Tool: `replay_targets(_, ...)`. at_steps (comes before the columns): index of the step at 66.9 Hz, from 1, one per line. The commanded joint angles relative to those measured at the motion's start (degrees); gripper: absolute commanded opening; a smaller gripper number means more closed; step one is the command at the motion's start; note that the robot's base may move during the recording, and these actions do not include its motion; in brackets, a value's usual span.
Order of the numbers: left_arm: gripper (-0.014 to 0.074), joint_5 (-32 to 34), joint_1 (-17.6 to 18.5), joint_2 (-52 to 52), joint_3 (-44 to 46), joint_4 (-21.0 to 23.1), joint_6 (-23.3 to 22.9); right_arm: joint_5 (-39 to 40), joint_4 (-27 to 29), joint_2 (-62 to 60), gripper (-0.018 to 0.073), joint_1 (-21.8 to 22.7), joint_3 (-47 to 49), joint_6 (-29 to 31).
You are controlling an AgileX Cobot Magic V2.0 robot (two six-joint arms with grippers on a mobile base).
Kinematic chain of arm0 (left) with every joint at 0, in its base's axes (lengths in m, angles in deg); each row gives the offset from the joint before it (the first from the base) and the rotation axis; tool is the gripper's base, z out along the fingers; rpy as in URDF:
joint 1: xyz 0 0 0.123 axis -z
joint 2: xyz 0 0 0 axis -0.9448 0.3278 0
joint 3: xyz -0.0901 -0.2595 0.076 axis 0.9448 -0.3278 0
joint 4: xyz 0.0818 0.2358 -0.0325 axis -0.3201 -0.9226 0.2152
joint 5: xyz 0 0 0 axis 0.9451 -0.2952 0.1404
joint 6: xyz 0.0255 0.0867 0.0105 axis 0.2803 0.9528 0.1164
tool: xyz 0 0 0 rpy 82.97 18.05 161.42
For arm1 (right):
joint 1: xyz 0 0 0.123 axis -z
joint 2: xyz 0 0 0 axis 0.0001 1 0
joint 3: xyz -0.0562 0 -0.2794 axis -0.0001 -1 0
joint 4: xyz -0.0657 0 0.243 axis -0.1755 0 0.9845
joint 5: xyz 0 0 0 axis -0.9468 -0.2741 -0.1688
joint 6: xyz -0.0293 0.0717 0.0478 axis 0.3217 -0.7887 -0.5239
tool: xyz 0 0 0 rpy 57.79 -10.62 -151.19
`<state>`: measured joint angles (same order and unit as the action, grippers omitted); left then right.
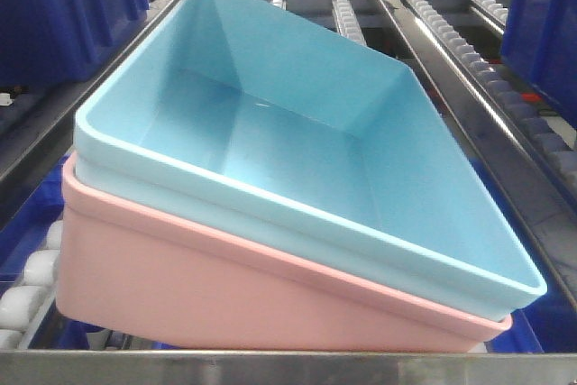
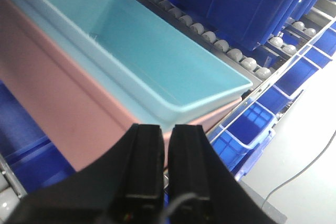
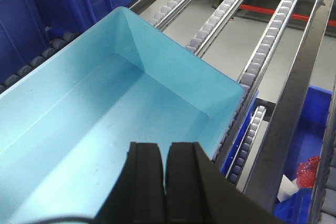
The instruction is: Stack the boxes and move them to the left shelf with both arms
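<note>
The blue box [image 1: 297,160] sits nested inside the pink box [image 1: 225,290], the 2 tilted on the shelf [image 1: 433,69] rollers, just behind its front bar [image 1: 288,367]. Dark bins [image 1: 63,6] flank the stack. The left gripper [image 2: 167,145] hovers at the stack's corner, fingers together. The right gripper [image 3: 164,163] hangs over the blue box's rim, fingers together, holding nothing.

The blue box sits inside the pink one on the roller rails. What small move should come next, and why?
Probably a gentle push of the stack deeper onto the left shelf. The blue box is nested in the pink box, but the stack lies skewed near the front bar. Both grippers' jaws look closed, left and right, so neither seems to hold it.
</note>
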<state>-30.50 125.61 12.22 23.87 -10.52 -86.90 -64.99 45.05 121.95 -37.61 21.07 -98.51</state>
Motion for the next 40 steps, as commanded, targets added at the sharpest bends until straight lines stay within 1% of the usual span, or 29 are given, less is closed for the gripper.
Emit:
replay_targets(1, 0.0011, 6.6, 0.2, -3.1, -1.7, 0.5, 0.4, 4.6, -1.4, -0.2, 0.0056, -0.1, 1.6, 0.2)
replay_targets(5, 0.0011, 6.6, -0.8, -6.5, -4.3, 0.7, 0.4, 4.6, -1.4, -0.2, 0.0056, -0.1, 1.6, 0.2)
replay_targets(12, 0.0011, 6.6, -4.9, -11.9, -7.6, 0.7, 0.5, 4.6, -1.4, -0.2, 0.0056, -0.1, 1.6, 0.2)
replay_targets(23, 0.0011, 7.0, -15.4, -18.6, -11.5, 1.3, 0.5, 4.6, -1.4, -0.2, 0.0056, -0.1, 1.6, 0.2)
replay_targets(27, 0.0011, 7.2, -20.1, -20.3, -12.4, 1.3, 0.5, 4.6, -1.4, -0.2, 0.0056, -0.1, 1.6, 0.2)
replay_targets(36, 0.0011, 7.9, -28.5, -21.4, -13.4, 1.3, 0.5, 4.6, -1.4, -0.2, 0.0056, -0.1, 1.6, 0.2)
replay_targets(40, 0.0011, 9.9, -31.9, -21.4, -14.1, 1.3, 0.5, 4.6, -1.4, -0.2, 0.0056, -0.1, 1.6, 0.2)
